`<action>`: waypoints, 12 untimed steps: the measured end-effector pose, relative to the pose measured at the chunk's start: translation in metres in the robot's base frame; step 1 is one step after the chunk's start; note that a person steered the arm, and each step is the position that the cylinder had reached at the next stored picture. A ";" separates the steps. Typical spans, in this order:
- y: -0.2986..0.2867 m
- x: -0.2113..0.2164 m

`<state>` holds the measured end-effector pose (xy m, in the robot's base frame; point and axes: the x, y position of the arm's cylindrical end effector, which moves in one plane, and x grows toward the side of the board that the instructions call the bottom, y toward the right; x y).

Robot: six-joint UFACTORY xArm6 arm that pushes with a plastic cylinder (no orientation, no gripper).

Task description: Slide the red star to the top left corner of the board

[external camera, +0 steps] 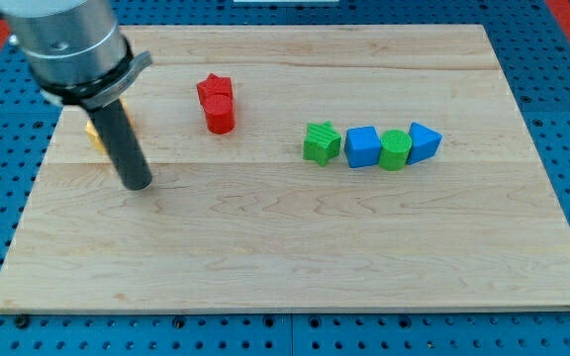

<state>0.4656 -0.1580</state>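
The red star [213, 88] lies on the wooden board [295, 247] in its upper left part. A red cylinder [220, 114] touches it just below. My tip [139, 184] rests on the board to the lower left of both red blocks, well apart from them. The rod rises to the arm's grey body at the view's top left.
A yellow block [95, 132] is partly hidden behind the rod at the left. A row stands right of centre: a green star [321, 142], a blue cube [362, 147], a green cylinder [394, 149] and a blue triangular block [423, 141]. Blue pegboard surrounds the board.
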 end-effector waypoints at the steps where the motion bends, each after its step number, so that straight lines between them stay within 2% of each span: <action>1: 0.023 -0.024; 3: 0.069 -0.082; 6: 0.067 -0.181; 7: 0.062 -0.202; 8: 0.097 -0.201; 9: 0.105 -0.222; 10: 0.073 -0.248; 11: 0.004 -0.263; 12: -0.001 -0.265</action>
<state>0.2008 -0.1586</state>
